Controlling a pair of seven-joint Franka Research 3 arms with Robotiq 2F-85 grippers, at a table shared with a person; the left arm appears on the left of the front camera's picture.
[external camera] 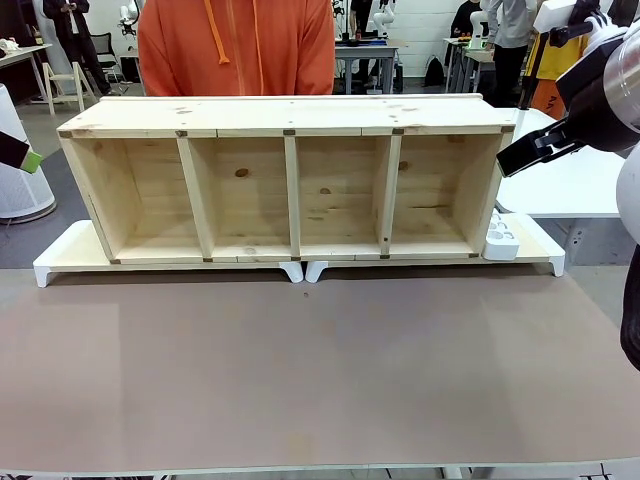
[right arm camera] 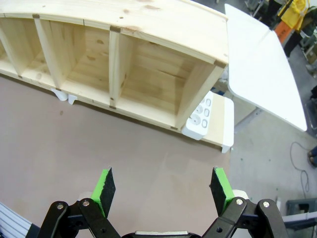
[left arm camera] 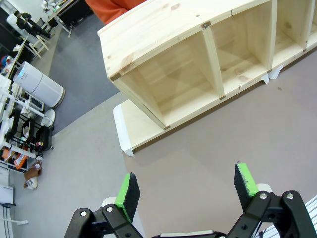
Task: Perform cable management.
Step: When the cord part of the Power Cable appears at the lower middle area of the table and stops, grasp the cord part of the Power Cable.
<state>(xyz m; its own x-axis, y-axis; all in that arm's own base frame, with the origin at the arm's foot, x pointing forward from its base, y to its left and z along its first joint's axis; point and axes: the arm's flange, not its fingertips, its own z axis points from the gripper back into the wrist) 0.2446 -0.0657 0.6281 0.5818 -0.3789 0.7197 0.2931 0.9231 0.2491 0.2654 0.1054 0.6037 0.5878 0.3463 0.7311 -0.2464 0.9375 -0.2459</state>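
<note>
The shelf [external camera: 290,118] stands across the far part of the table [external camera: 320,380], its four compartments side by side, on a left stand [external camera: 68,258] and a right stand [external camera: 535,250] meeting under its middle. The power strip [external camera: 500,240] lies on the right stand, just beside the shelf's right wall. A person [external camera: 237,45] stands behind the shelf; the left gripper [left arm camera: 187,191] is past its left end, the right gripper [right arm camera: 163,191] by its right end.

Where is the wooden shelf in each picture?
Front view: wooden shelf spans the middle, openings toward the camera.
Left wrist view: wooden shelf at upper right, slanted.
Right wrist view: wooden shelf along the top, left.
Shared landmark: the paired white feet beneath its middle.
</note>
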